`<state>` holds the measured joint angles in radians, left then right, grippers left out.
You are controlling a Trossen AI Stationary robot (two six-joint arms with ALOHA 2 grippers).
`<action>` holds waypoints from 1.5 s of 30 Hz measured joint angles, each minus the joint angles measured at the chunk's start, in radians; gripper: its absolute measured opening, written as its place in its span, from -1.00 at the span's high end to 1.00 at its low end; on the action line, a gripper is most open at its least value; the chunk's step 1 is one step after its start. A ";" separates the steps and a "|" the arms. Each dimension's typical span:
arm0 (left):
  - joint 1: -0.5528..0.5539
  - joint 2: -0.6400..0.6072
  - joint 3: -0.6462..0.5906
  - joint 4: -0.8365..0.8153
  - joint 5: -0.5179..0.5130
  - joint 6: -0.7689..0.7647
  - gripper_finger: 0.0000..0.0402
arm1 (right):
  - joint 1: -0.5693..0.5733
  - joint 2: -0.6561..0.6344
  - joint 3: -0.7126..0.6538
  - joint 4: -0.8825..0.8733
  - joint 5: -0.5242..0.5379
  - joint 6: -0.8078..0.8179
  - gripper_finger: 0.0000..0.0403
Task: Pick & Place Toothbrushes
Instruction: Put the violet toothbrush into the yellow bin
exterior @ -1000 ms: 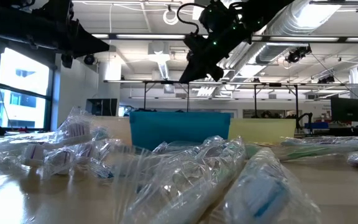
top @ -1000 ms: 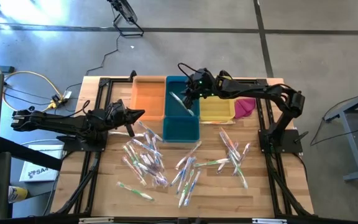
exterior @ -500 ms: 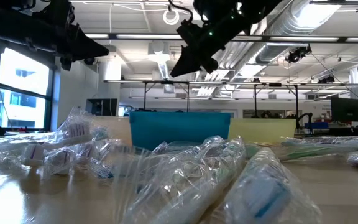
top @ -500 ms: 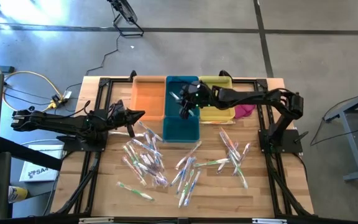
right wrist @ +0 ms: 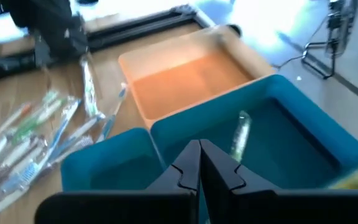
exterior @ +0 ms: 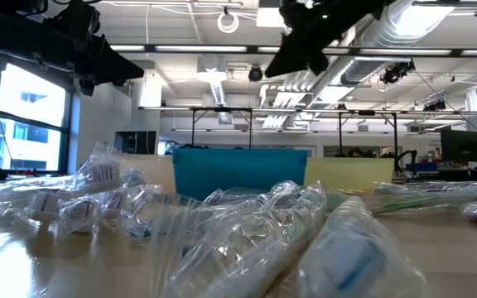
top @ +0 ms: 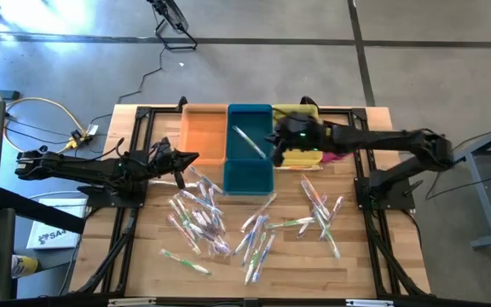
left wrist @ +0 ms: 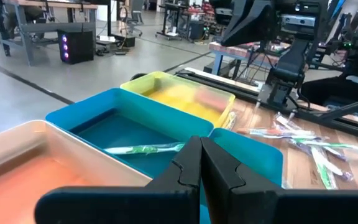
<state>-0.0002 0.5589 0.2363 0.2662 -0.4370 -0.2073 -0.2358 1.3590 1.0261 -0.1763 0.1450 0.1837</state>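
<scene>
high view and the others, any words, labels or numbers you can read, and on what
"SA": the only letters that read, on a white box on the floor beside the table's left edge, partly hidden by the left arm's frame; the rest of the word is cut off.
Toothbrushes: any print on the clear wrappers is too small to read.
Blue bin, orange bin, yellow bin: no text shows.

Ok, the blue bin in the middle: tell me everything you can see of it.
The blue bin is a teal, open-topped rectangular tub that looks like plastic. It stands upright at the back of the wooden table, flanked by an orange bin and a yellow bin, apparently side by side against it. One wrapped toothbrush lies slanted on its floor. The right end effector, shut, hovers over its edge nearest the yellow bin.
</scene>
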 joint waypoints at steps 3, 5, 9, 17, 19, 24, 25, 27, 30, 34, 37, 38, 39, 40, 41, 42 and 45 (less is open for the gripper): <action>0.000 0.000 0.000 -0.001 0.000 0.000 1.00 | 0.003 -0.108 -0.122 0.073 0.022 0.035 0.99; 0.000 0.000 0.000 0.000 0.000 0.000 1.00 | 0.009 -0.175 -0.202 0.132 0.031 0.058 0.99; 0.000 0.000 0.000 0.000 0.000 0.000 1.00 | 0.026 -0.295 -0.327 0.216 0.054 0.084 0.99; 0.000 0.000 0.000 0.002 0.000 0.000 1.00 | 0.085 -0.466 -0.471 0.286 0.063 0.086 0.99; 0.000 0.000 0.000 0.002 0.000 0.000 1.00 | 0.105 -0.505 -0.497 0.284 0.063 0.086 0.99; 0.000 0.000 0.000 0.001 0.000 0.000 1.00 | 0.170 -0.596 -0.541 0.286 0.062 0.085 0.99; 0.000 0.000 0.000 0.001 0.000 0.000 1.00 | 0.187 -0.612 -0.548 0.286 0.061 0.084 0.99; 0.000 0.000 0.000 0.001 0.000 0.000 1.00 | 0.217 -0.638 -0.562 0.285 0.047 0.081 0.99; 0.000 0.000 0.000 0.001 0.000 0.000 1.00 | 0.251 -0.663 -0.581 0.279 -0.018 0.075 0.99; 0.000 0.000 0.000 0.000 0.000 0.000 1.00 | 0.274 -0.665 -0.584 0.255 -0.124 0.074 0.99; 0.000 0.000 0.000 0.000 0.000 0.000 1.00 | 0.281 -0.658 -0.584 0.254 -0.181 0.074 0.99; 0.000 0.000 0.000 0.000 0.000 0.000 1.00 | 0.283 -0.656 -0.584 0.254 -0.192 0.074 0.99; 0.000 0.000 0.000 0.000 0.000 0.000 1.00 | 0.282 -0.655 -0.584 0.254 -0.200 0.074 0.99; 0.000 0.000 0.000 0.000 0.000 0.000 1.00 | 0.282 -0.655 -0.584 0.254 -0.200 0.074 0.99; 0.000 0.000 0.000 0.000 0.000 0.000 1.00 | 0.282 -0.654 -0.584 0.256 -0.200 0.074 0.99; 0.000 0.000 0.000 0.000 0.000 0.000 1.00 | 0.282 -0.650 -0.584 0.257 -0.199 0.074 0.99; 0.000 0.000 0.000 -0.001 0.000 0.000 1.00 | 0.282 -0.648 -0.584 0.254 -0.200 0.074 0.99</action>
<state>-0.0002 0.5590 0.2363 0.2649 -0.4374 -0.2073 0.0460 0.7111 0.4419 0.0779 -0.0547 0.2579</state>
